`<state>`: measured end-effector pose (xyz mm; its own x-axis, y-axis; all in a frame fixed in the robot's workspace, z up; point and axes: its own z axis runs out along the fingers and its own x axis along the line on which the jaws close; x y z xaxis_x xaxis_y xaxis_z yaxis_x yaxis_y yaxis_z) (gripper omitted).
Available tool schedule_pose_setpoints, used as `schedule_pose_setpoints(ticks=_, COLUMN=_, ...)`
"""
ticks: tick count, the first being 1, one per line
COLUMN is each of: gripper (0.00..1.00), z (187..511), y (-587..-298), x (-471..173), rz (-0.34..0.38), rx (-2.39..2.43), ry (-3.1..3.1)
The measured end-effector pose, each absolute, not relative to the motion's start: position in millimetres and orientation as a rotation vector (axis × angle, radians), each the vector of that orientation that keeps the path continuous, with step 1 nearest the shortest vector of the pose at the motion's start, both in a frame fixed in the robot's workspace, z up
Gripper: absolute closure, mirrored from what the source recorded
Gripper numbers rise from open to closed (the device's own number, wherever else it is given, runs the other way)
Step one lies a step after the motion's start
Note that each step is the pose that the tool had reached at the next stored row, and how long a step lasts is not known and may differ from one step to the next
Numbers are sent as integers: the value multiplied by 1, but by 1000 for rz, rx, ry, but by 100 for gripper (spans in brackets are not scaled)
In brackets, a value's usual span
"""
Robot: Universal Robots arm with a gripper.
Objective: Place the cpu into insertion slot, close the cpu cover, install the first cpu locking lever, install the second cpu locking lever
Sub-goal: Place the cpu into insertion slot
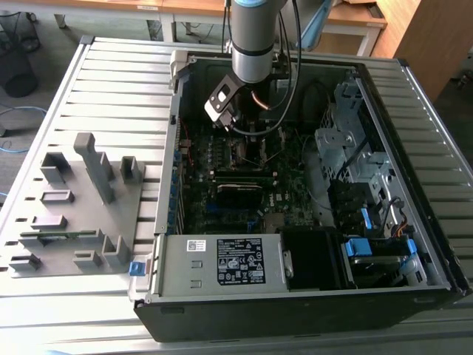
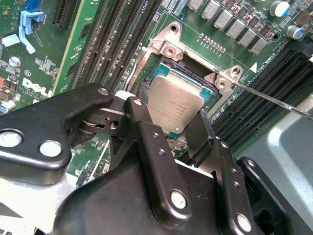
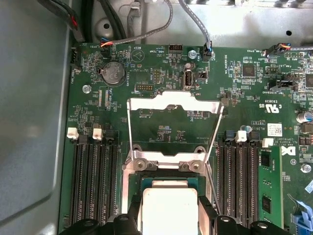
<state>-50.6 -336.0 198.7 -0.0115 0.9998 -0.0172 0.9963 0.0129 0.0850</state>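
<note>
My gripper (image 2: 171, 125) is shut on the cpu (image 2: 175, 100), a small square chip with a dull silver top, one black finger on each of two opposite edges. The chip sits low over the insertion slot (image 2: 195, 78), whose dark rim shows around its far sides; I cannot tell whether it touches. The cpu (image 3: 168, 208) and insertion slot (image 3: 168, 182) also appear in the first wrist view. The cpu cover (image 3: 171, 102), a silver window frame, stands swung up and open behind the slot. A thin locking lever (image 2: 274, 100) sticks out free beside the socket. In the exterior view the gripper (image 1: 255, 144) reaches down into the computer case.
Long black memory slots (image 3: 93, 181) flank the socket on both sides, over the green motherboard (image 3: 244, 98). Cables (image 3: 205, 34) run along the case wall. A power supply (image 1: 222, 262) and drive cage (image 1: 355, 148) crowd the case; a grey fixture block (image 1: 81, 200) lies at the exterior view's left.
</note>
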Motion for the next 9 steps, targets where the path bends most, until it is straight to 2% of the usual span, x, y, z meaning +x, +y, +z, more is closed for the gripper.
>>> schedule_pose_setpoints(ticks=9, gripper=46, z=198, y=-336, x=-51, rz=71, rx=2161, ry=2187)
